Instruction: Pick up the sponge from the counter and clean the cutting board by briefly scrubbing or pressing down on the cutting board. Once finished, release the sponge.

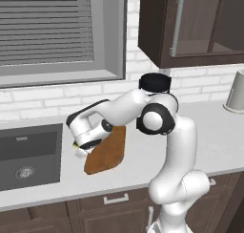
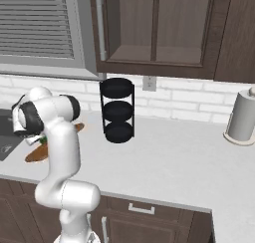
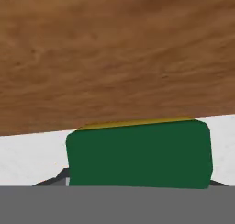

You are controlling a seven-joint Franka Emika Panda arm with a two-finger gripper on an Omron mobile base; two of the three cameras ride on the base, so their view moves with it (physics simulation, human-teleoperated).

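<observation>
The sponge (image 3: 140,155) sits close under the hand, green face toward the camera, its long axis running along the board's (image 1: 107,151) near edge — held in the gripper at the board's edge, not yet over the wood. The board lies just beyond the sponge, so the coming move goes forward onto it.

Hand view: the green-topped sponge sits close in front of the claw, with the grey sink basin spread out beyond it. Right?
Not quite. Beyond the sponge lies the brown wooden cutting board, not the sink basin; the hand view shows its wood grain. The sponge does sit close in front of the claw, green top showing.
</observation>
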